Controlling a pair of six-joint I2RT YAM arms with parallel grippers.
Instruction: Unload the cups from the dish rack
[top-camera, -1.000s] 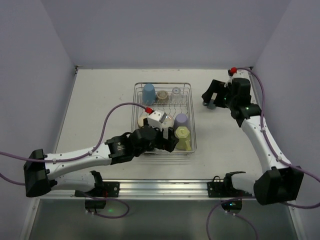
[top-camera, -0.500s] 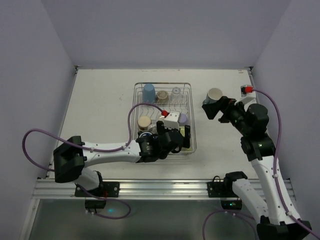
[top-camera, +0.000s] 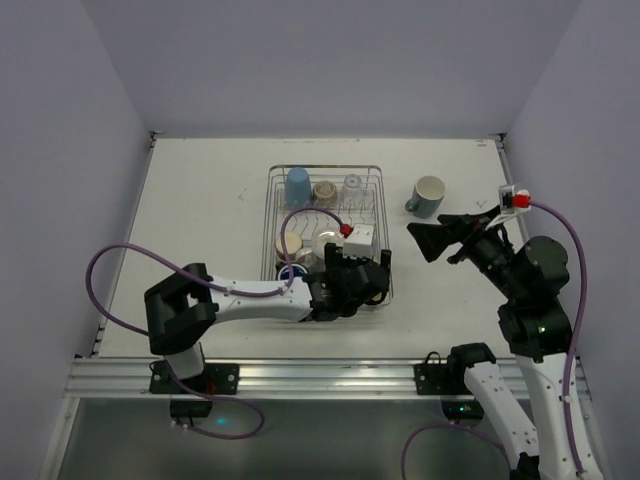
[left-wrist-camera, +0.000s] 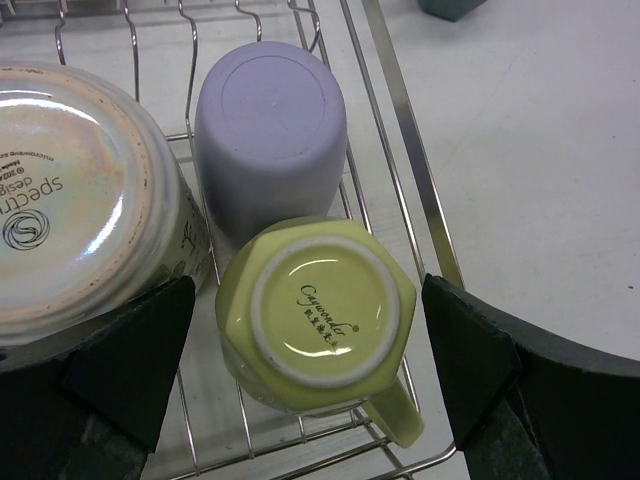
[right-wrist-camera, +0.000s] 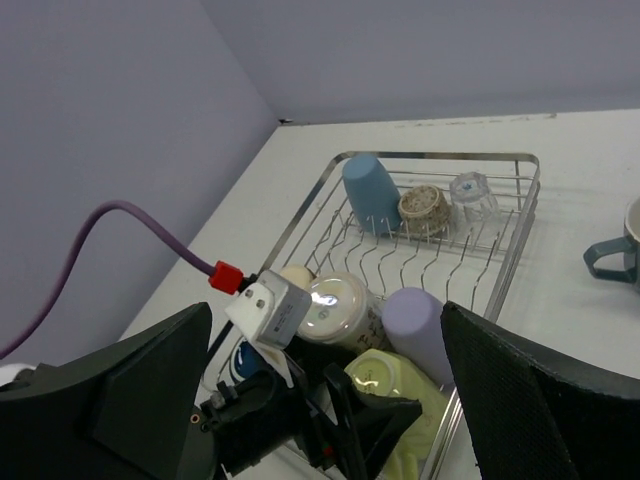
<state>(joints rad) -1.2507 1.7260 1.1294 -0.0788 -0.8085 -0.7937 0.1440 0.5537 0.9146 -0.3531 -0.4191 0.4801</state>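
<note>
Silver wire dish rack: several cups inside.
Grey-teal ceramic mug: now upright on white table, right of rack; unloaded.
Right gripper: released, withdrawn.
Left gripper: jaws spread, newly astride inverted yellow-green hexagonal mug in rack's near-right corner, apparently untouched. Probably next.
</note>
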